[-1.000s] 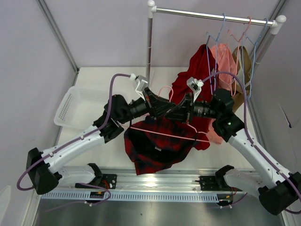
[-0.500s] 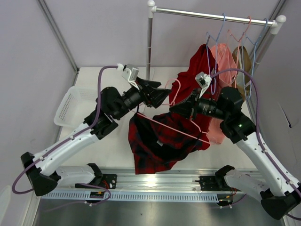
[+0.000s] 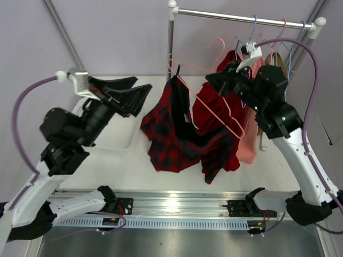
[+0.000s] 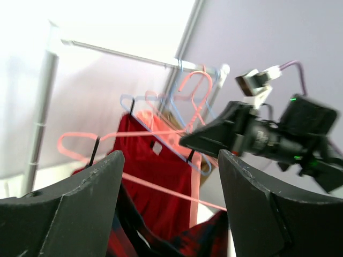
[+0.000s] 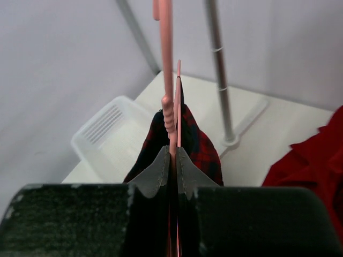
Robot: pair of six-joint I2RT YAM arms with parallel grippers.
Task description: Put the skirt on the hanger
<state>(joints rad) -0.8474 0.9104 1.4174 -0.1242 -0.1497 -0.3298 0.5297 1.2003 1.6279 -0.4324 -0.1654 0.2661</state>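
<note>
Both arms are standing higher than a second ago, the skirt (image 3: 166,136) hanging up with the right one.
The right gripper (image 5: 171,160) is pinching the pale-pink hanger (image 5: 167,69) between pressed-together fingers, holding it tilted near the rail (image 3: 230,17); the skirt is draping from it beside the plain red garment (image 3: 206,104). The left gripper (image 3: 141,88) is hovering apart, fingers spread wide.

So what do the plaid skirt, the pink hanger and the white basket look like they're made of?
The skirt: soft woven cloth, matte, judging by its loose folds and tartan pattern. The hanger: thin wire, probably coated, smooth pale-pink sheen; the core can't be seen. The basket: likely moulded plastic, white and slightly translucent, with slotted walls.
</note>
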